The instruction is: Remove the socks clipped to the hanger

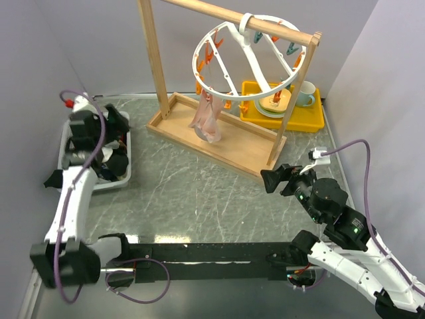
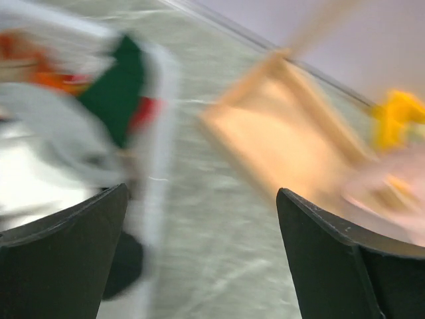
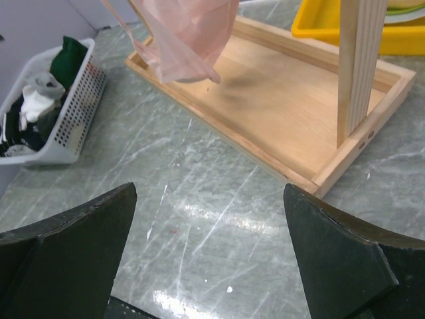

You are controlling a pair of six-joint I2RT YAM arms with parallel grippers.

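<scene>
Most of the job looks done. Just one pink sock (image 3: 189, 36) is left on the hanger (image 1: 254, 60), the white ring that hangs from the bar of the wooden rack (image 1: 219, 136). It could be two pink socks pressed together; I cannot tell. The other orange and teal clothespins (image 1: 207, 56) on the ring hold nothing.

The left tool (image 2: 202, 193) is wide open and holds nothing. It is over the far right part of the white basket (image 1: 126, 159). Its camera picture is smeared, but the basket shows on the tool's left side, with the rack ahead and to its right. Dark socks (image 3: 66, 56) lie in the basket, one green one on top. I think this tool is at the drop-off part of the step.

The right tool (image 3: 209, 189) is wide open too, with nothing in it. It sits well above the bench (image 1: 199, 193). The pink sock is ahead of it, up high and a little to its left. The basket is far ahead on its left. A yellow tray (image 1: 312, 119) with dishes is ahead on its right, behind the rack post.

Next, one tool should go up to the pink sock, close on the cloth, and pull down so the clothespin lets go. Then it goes in the basket.

I can see no words or labels to read.
</scene>
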